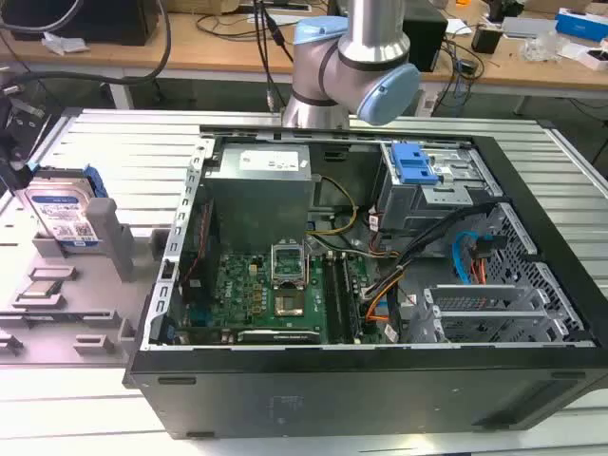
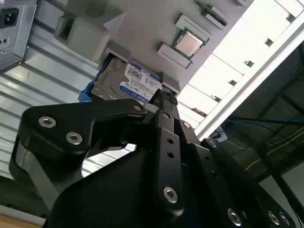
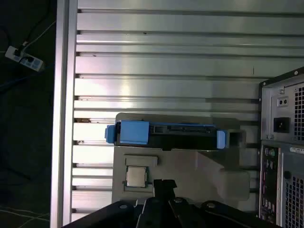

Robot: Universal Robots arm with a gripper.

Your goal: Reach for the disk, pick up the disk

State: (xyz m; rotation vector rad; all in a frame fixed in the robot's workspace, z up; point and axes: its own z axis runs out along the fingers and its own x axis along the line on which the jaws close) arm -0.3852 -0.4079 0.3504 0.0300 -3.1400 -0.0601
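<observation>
The disk (image 1: 65, 211) is a silver hard drive with a white-and-blue label and a blue bracket. It stands on edge in a slot of a grey fixture (image 1: 112, 249) at the exterior view's left. In the first wrist view the disk (image 3: 166, 133) shows edge-on, with my gripper (image 3: 164, 183) a short way off, over the fixture and apart from it. In the second wrist view the black fingertips (image 2: 164, 97) point at the disk's label (image 2: 138, 83). The fingertips look pressed together with nothing between them.
A small square silver processor chip (image 3: 136, 176) lies in a pocket of the fixture beside the disk. An open black computer case (image 1: 380, 275) takes up the middle of the ribbed metal table (image 3: 166, 57). The table's edge rail (image 3: 66, 109) runs near the fixture.
</observation>
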